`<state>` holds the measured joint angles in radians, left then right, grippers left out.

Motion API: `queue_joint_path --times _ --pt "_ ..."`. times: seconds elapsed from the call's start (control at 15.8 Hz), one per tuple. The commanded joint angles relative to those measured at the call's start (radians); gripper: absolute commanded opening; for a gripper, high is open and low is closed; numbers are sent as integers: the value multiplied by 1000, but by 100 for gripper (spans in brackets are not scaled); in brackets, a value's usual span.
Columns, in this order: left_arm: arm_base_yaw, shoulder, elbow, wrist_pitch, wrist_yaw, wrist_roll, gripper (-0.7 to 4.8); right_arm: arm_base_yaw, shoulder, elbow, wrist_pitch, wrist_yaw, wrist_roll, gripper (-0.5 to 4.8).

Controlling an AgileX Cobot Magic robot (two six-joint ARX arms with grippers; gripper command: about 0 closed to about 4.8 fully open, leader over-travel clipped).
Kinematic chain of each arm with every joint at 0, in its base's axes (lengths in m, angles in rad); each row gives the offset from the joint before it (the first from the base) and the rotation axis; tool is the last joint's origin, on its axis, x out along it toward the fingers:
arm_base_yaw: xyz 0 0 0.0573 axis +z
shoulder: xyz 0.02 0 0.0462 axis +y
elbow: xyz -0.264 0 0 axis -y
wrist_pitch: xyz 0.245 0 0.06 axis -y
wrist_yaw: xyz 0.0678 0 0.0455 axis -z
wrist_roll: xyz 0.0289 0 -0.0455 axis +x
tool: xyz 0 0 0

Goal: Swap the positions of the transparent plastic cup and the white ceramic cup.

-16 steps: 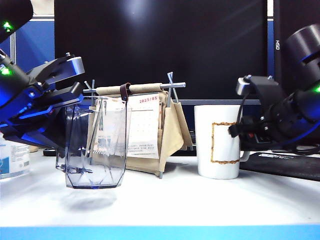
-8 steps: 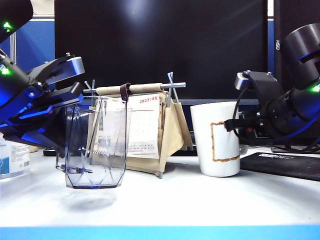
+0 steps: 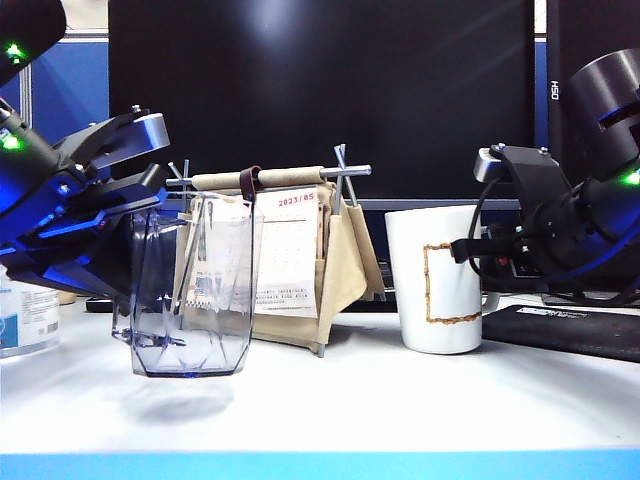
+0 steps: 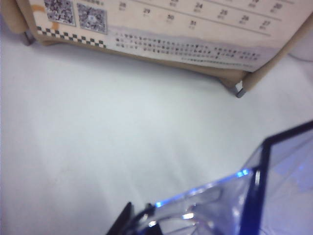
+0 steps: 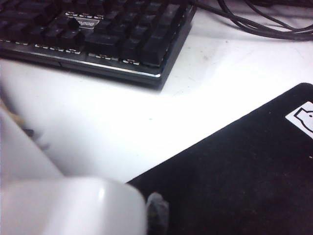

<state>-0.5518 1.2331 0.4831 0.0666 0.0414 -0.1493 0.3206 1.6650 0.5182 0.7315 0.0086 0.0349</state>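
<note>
Each cup sits at its own tool: left tool (image 3: pixel 135 225) clamped on the clear cup (image 3: pixel 190 290), right tool (image 3: pixel 480 255) clamped on the white cup's (image 3: pixel 435 280) handle, calendar (image 3: pixel 285 255) between.

The exterior camera sits low at the surface (image 3: pixel 330 400) edge, facing the monitor (image 3: pixel 320 90). The left wrist camera looks down closely at the calendar (image 4: pixel 195 34), shared with the exterior. The right wrist camera looks down closely over the keyboard (image 5: pixel 93 34) and mat (image 5: pixel 244 171).
</note>
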Motion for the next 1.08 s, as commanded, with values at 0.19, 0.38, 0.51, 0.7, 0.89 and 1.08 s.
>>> queue_joint_path --times 0.19,0.38,0.51,0.7,0.89,1.08 --pt "1 -5 5 43 9 1 -6 -1 -107 -3 -98 46 -13 -6" --pt "1 -5 5 53 26 -4 -6 -1 -188 -3 -157 53 -13 -6" --pt "1 -5 5 53 31 -5 -6 -1 -211 -3 -169 54 -13 -6" --pt "1 -5 5 53 32 -8 -6 0 -253 -3 -204 56 -12 -6" --pt "0 -4 5 56 75 -18 -6 0 -333 -2 -257 64 -13 -6" --pt "-1 -4 5 129 172 -77 -6 0 -430 3 -333 70 -13 -6"
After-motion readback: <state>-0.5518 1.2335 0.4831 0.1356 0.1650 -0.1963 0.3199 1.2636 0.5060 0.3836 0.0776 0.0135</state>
